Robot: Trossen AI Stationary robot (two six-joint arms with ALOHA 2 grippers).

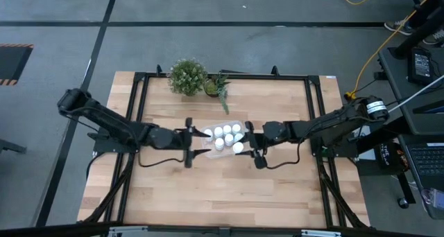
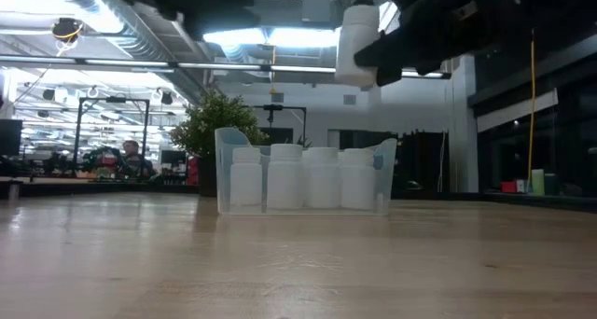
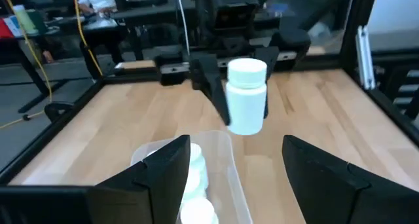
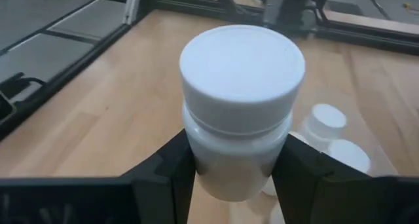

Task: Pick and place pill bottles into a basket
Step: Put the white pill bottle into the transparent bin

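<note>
Our right gripper [image 1: 250, 148] hangs raised off the tabletop, arm stretched in from the right side, fingers [image 4: 171, 173] clamped on a pill bottle [image 4: 238, 116] held upright between them. Our left gripper [image 1: 189, 141] sits straight across from it, facing it, arm reaching in from the left, fingers [image 3: 160, 178] spread wide apart, nothing between them.

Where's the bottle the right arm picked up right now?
The small white capped pill bottle is held in the right hand, lifted above the right end of the clear plastic tray, as the low view shows, with other bottles standing inside below.
</note>
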